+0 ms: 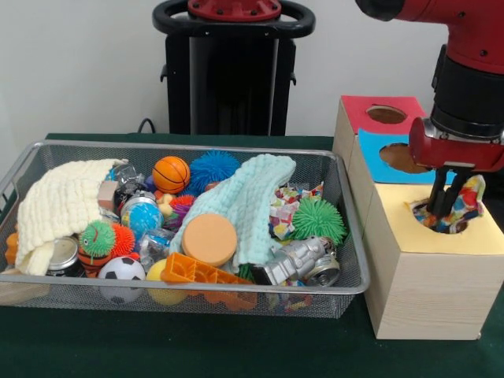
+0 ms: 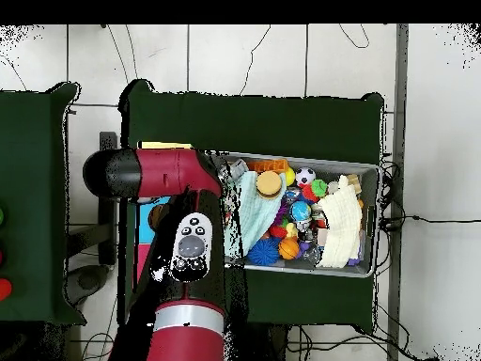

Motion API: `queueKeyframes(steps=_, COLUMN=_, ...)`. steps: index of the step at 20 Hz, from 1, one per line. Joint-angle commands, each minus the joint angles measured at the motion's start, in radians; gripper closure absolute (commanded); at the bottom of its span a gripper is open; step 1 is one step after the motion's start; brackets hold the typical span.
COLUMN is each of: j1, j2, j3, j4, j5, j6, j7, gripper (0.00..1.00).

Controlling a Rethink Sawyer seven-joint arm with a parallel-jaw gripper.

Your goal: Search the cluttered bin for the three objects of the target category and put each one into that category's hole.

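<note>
The hand stands in the yellow box's hole, seemingly narrow on a dotted cloth piece; another lies in the bin; light, floppy; pinch a bunched fold

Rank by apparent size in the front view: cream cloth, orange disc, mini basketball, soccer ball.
1. cream cloth, clearly largest.
2. orange disc.
3. soccer ball; it sits nearer the camera.
4. mini basketball.

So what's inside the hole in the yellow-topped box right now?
A dotted white piece sits bunched in the hole, partly sticking out above the yellow top. The claw reaches down into it. Anything deeper inside the box is hidden.
</note>
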Motion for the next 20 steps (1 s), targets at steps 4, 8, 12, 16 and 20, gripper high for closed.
queueKeyframes(steps=4, j1=-0.04, j2=0.074, j3=0.11, j4=0.111, j5=-0.071, j6=-0.007, j7=-0.006, gripper=1.0)
queueKeyframes(steps=8, j1=-0.033, j2=0.111, j3=0.092, j4=0.073, j5=-0.098, j6=-0.061, j7=0.013, gripper=1.0)
queueKeyframes(steps=12, j1=0.001, j2=0.159, j3=0.017, j4=0.002, j5=-0.143, j6=-0.143, j7=0.082, gripper=1.0)
queueKeyframes(steps=16, j1=-0.003, j2=0.211, j3=0.001, j4=-0.05, j5=-0.158, j6=-0.181, j7=0.1, gripper=1.0)
queueKeyframes(steps=20, j1=-0.003, j2=0.212, j3=0.012, j4=-0.031, j5=-0.15, j6=-0.192, j7=0.102, gripper=1.0)
